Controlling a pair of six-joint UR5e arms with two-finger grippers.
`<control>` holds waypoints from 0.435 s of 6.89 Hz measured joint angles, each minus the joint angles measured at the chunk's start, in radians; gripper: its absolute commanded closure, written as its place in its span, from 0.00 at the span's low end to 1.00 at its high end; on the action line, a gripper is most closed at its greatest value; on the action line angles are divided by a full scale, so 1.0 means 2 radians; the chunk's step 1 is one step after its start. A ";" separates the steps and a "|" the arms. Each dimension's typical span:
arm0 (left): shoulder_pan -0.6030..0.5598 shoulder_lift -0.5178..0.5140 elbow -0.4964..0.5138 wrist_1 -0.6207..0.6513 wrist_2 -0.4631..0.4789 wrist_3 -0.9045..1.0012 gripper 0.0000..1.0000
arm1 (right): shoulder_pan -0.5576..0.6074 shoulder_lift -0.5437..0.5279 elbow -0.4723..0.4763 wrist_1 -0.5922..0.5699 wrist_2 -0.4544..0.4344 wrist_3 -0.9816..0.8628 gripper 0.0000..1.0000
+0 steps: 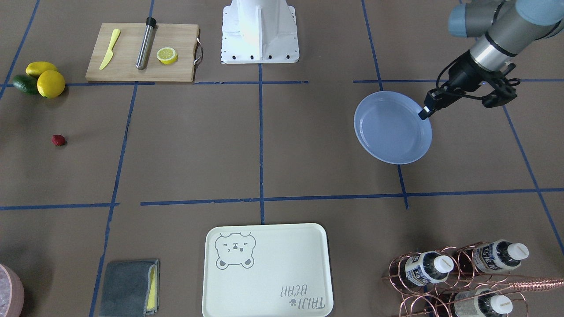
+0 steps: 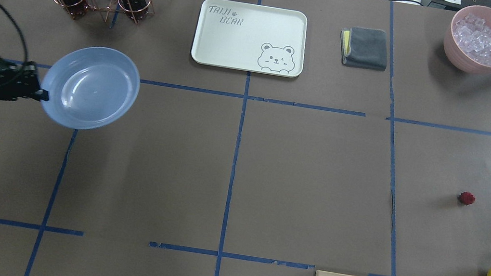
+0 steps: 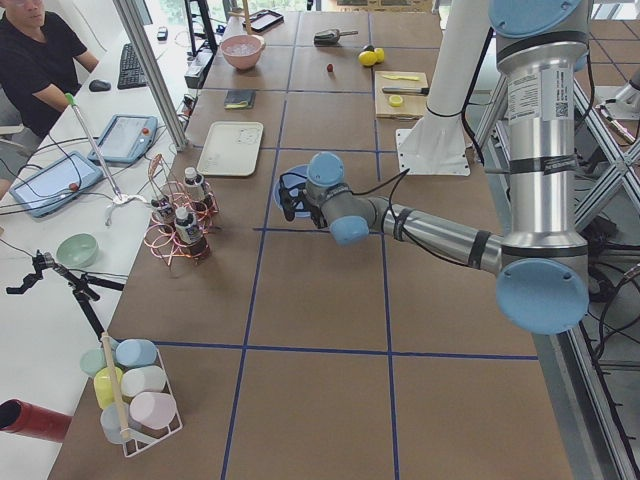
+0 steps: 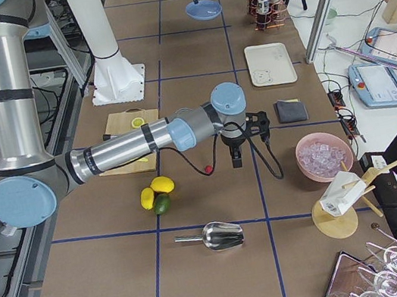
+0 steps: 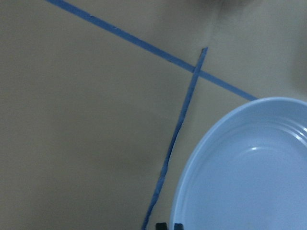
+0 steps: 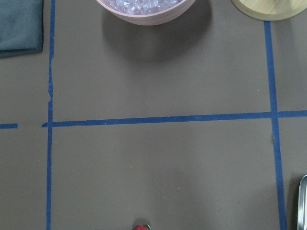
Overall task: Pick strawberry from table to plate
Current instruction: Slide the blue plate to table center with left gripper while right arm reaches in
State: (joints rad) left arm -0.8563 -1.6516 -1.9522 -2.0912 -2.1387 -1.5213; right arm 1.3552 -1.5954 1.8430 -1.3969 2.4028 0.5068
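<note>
Strawberry [image 1: 58, 140]: small, dark-red, bumpy fruit lying on a bare part of the bench, well apart from the cream rectangular bear-print tray [image 1: 264, 281], off to the tray's side on the robot's right and nearer the robot's base.
Bench [image 1: 308, 145]: broad brown paper-like surface crossed by a grid of blue tape lines.
Right end effector [image 4: 236, 163]: points down above the bench on the strawberry's side of the tray. It shows in the side views, and it is released. Its wrist view catches the strawberry at the bottom edge.
Fruit cluster: two whole yellow lemons [image 1: 50, 83] and a green avocado [image 1: 24, 83], touching one another, farther from the tray than the strawberry on the same side.
Plate [image 1: 392, 132]: round, shallow, light-blue plastic plate with a raised rim, on the tray's other side, toward the robot's left.
Left end effector [image 1: 425, 112]: clenched on the plate's rim, at the edge turned away from the tray. The plate hangs above the bench.
</note>
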 measured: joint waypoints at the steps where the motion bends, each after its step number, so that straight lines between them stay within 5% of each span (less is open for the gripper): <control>1: 0.050 -0.072 0.002 0.071 0.047 -0.048 1.00 | -0.035 0.001 0.001 0.033 -0.022 0.048 0.00; 3: 0.139 -0.175 0.039 0.133 0.107 -0.137 1.00 | -0.083 0.001 0.001 0.070 -0.038 0.101 0.00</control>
State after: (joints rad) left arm -0.5783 -2.0020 -1.8745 -1.8261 -1.9238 -1.7945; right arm 1.1890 -1.5924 1.8457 -1.2561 2.3269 0.7081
